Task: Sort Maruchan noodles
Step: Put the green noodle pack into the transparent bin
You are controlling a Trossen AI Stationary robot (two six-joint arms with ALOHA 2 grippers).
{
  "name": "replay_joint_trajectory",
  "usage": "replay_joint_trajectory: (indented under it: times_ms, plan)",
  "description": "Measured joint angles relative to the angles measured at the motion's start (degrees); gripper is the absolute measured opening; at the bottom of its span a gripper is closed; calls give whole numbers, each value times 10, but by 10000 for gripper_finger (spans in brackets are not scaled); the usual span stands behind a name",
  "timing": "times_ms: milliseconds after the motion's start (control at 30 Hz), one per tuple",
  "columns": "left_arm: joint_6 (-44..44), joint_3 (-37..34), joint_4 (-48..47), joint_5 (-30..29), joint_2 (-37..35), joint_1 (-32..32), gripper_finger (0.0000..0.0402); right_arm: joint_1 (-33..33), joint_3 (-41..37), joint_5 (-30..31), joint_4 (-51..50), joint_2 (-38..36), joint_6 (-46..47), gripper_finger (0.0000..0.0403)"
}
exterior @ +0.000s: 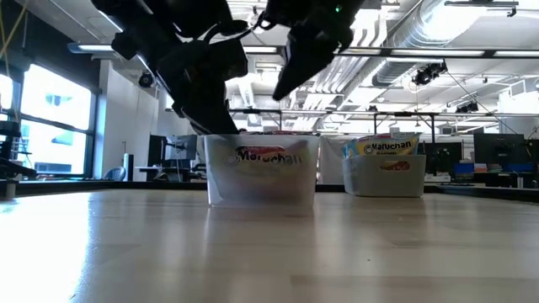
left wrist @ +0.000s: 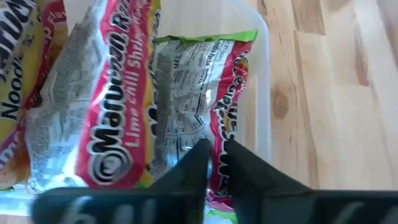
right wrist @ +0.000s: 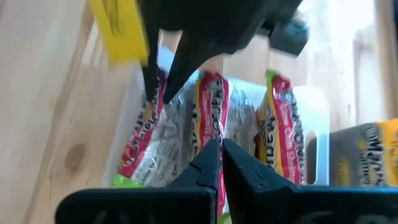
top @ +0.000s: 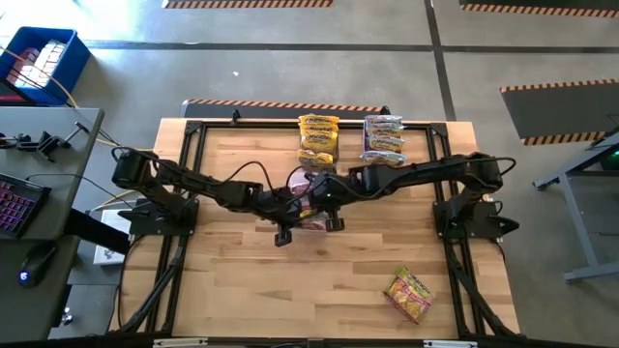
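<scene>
— Where are the arms?
— Both reach over the clear bin [exterior: 261, 178] mid-table, left gripper [left wrist: 214, 163] nearly closed on a red-green Maruchan packet [left wrist: 186, 106] inside.
— And the right gripper [right wrist: 221, 163]?
— Closed, empty.

Lighting: even daylight is falling on the wooden table [top: 290, 280] in the high view, casting only soft, faint shadows. Low view: windows [exterior: 50, 118] at left and ceiling lights [exterior: 459, 34] at upper right are glaring white, leaving the arms silhouetted black; the tabletop foreground is blurring. Wrist views: the dark fingers [left wrist: 186, 180] at the bottom are sitting out of focus; noodle packets [left wrist: 124, 112] are showing glossy highlights.
</scene>
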Motion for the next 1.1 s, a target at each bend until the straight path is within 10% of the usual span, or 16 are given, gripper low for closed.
replay_joint_trajectory:
  times_ms: [367,733,1100]
  plan:
    - [1,0,16,4,-15,15,0,1,0,-29,-51,-22,39,4]
    - [-31,0,39,-28,-30,73,0,29,-49,-35,62,-22,60,118]
    - [-46,0,60,-31,-30,105,0,-24,-171,-32,202,-20,51,12]
